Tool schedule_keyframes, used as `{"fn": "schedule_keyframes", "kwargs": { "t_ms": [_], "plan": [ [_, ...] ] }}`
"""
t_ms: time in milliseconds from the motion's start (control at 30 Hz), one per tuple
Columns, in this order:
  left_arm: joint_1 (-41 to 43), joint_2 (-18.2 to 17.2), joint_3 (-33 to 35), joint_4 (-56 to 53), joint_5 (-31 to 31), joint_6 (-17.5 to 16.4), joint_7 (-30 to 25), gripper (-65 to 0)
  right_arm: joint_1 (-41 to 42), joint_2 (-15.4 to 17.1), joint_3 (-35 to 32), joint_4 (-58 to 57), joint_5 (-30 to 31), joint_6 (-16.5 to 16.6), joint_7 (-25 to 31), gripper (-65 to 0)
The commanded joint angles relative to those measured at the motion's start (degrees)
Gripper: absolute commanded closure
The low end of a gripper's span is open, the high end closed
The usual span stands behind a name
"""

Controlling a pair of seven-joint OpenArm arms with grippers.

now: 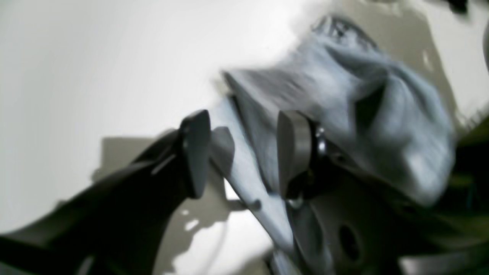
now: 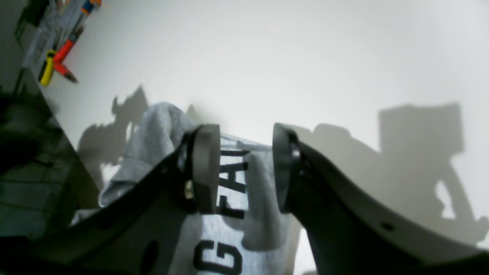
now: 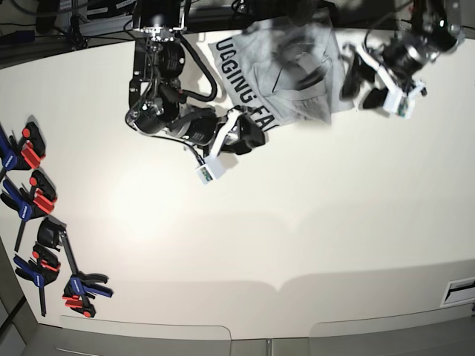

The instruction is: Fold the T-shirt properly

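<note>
The left claw (image 1: 244, 152) is seen spread, grey cloth loose between its jaws. The right claw (image 2: 244, 168) is spread, empty. The T-shirt (image 3: 297, 67), bunched at twelve o'clock on the worktop (image 3: 297, 222), is judged soft and light, best pinched at hem corners.

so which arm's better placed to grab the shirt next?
Probably left. The right gripper stands open straddling the lettered edge of the T-shirt. The left gripper is open too, a fabric strip between its jaws, and its blurred view shows it moving.

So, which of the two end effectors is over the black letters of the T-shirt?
The right end effector: black letters of the T-shirt show between its jaws. The left end effector frames plain grey cloth.
</note>
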Motion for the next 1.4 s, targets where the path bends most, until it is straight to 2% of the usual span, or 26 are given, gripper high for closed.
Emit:
{"fn": "schedule_keyframes", "kwargs": {
  "t_ms": [0, 100, 300, 433, 667, 833, 900, 967, 1133, 1200, 1233, 1367],
  "plan": [
    [-1.18, 0.15, -0.20, -1.16, -2.05, -0.09, -0.52, -29.3, 0.92, -0.13, -0.02, 0.90, 1.31, 0.22, 1.46, -21.2],
    [-3.67, 1.92, -0.20, -6.27, -5.70, -0.13, 1.42, -33.1, 0.92, -0.13, -0.02, 0.90, 1.31, 0.22, 1.46, -21.2],
    [-3.89, 3.04, 0.66, -8.17, -8.37, -0.57, 2.64, -33.1, 0.92, -0.13, -0.02, 0.90, 1.31, 0.22, 1.46, -21.2],
    [-3.89, 3.06, 4.09, -8.20, -8.31, -0.59, 2.62, -33.1, 0.92, -0.15, -0.02, 0.90, 1.31, 0.22, 1.46, -21.2],
    [-4.55, 3.06, 9.60, -8.33, -2.58, -0.48, 1.07, -31.3, 0.92, -0.15, -0.02, 0.90, 1.31, 0.22, 1.46, -21.2],
    [-4.52, 3.21, 9.57, -8.33, -1.60, -0.37, 0.26, -23.8, 0.92, -0.15, -0.02, 0.90, 1.33, 0.22, 1.46, -21.2],
    [-4.52, 3.85, 9.57, -8.33, 0.09, 1.16, -0.28, -20.1, 0.92, -0.15, -0.02, 0.90, 1.33, 0.22, 1.46, -21.2],
    [-4.50, 4.44, 9.57, -8.33, 0.26, 1.27, -0.37, -17.2, 0.92, -0.15, -0.02, 0.90, 1.36, 0.22, 1.49, -21.2],
    [-4.52, 5.73, 9.57, -8.33, 0.28, 1.25, -0.44, -14.9, 0.92, -0.15, -0.02, 0.90, 1.49, 0.22, 1.46, -21.2],
    [-4.52, 5.70, 9.57, -8.33, 0.83, 1.25, -0.44, -7.7, 0.92, -0.13, -0.02, 0.90, 1.49, 0.22, 1.46, -21.2],
    [-4.52, 5.70, 9.57, -8.33, 1.46, 1.25, -0.46, -0.8, 0.92, -0.15, -0.02, 0.90, 1.51, 0.22, 1.46, -21.2],
    [-4.52, 5.55, 9.35, -8.31, 2.97, 1.22, -0.50, 0.0, 0.92, -0.15, -0.02, 0.90, 1.49, 0.22, 1.46, -21.2]
  ]
}}
